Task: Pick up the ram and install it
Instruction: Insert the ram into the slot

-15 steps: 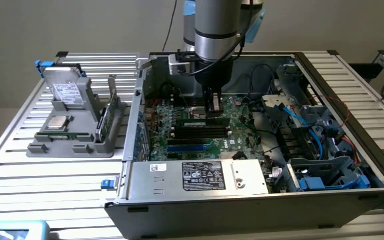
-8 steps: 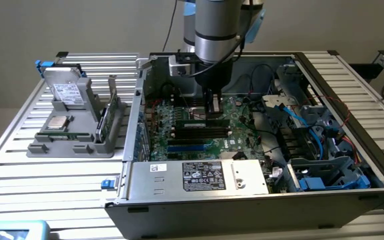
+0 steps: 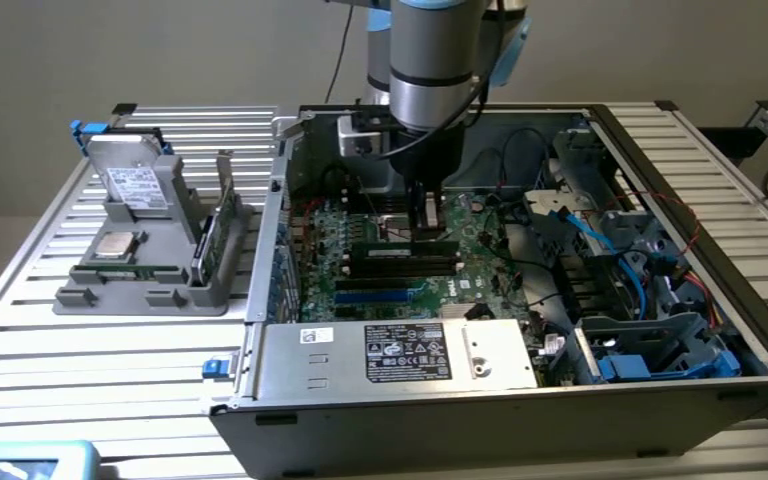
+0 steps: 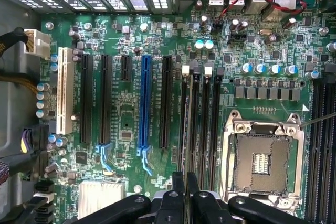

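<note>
One arm reaches down into the open computer case [image 3: 357,400]. Gripper [image 3: 424,228] jaws narrow, closed on the upper edge of the ram [image 3: 387,247]. Ram stands on edge, level, along the black memory slots [image 3: 404,268] on the motherboard [image 3: 491,225], at the slot nearest the exterior camera; seated or not, cannot tell. Wrist view: fingers [image 4: 178,192] nearly together. Grey parts holder [image 3: 131,285] outside the case, toward the exterior view's left.

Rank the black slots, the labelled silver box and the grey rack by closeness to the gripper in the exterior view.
From the gripper:
1. Black slots, right below it on the board.
2. Labelled silver box, at the front of the case.
3. Grey rack, outside the case, on the exterior view's left.
</note>
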{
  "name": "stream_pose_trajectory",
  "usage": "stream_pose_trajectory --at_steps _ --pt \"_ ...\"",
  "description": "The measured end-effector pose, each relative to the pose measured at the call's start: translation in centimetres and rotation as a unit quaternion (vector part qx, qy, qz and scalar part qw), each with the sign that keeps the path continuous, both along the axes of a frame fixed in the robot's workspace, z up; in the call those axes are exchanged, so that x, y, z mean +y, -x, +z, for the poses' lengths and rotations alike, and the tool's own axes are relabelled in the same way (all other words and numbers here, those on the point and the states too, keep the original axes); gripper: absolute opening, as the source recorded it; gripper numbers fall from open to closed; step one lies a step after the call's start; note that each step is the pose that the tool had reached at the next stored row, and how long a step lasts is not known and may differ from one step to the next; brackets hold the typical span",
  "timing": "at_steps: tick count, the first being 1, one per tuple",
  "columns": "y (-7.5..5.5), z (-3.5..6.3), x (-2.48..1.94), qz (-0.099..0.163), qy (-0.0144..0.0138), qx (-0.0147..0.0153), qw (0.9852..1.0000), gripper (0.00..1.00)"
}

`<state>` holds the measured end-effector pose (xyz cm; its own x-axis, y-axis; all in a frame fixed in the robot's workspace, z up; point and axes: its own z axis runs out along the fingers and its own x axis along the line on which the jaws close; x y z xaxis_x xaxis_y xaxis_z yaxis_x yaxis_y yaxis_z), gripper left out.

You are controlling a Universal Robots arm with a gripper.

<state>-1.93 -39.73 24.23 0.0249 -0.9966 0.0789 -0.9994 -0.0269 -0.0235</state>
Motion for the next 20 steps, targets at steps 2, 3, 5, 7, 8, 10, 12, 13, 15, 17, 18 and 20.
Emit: stream_pose_trajectory --at_steps 2,3,5,7,8,10,12,13,15,17,18,20 --pt "0.00 -0.13 0.00 0.000 0.0000 0.0000 1.0000 0.13" --pt "0.00 -0.21 0.00 0.000 0.0000 0.0000 1.0000 0.13" --pt "0.00 -0.37 0.00 0.000 0.0000 0.0000 1.0000 0.13" --pt "0.00 -0.49 0.00 0.000 0.0000 0.0000 1.0000 0.13" --pt "0.00 -0.54 0.00 0.000 0.0000 0.0000 1.0000 0.13" --pt "0.00 -0.61 0.00 0.000 0.0001 0.0000 1.0000 0.13" --pt "0.00 -0.68 0.00 0.000 0.0000 0.0000 1.0000 0.13" --pt "0.00 -0.72 0.00 0.000 0.0000 0.0000 1.0000 0.13" --pt "0.00 -0.79 -0.01 0.000 0.0000 0.0000 1.0000 0.13" --pt "0.00 -0.85 -0.01 0.000 0.0000 0.0000 1.0000 0.13" --pt "0.00 -0.88 -0.01 0.000 0.0000 0.0000 1.0000 0.13" --pt "0.00 -0.95 -0.01 0.000 0.0000 0.0000 1.0000 0.13"
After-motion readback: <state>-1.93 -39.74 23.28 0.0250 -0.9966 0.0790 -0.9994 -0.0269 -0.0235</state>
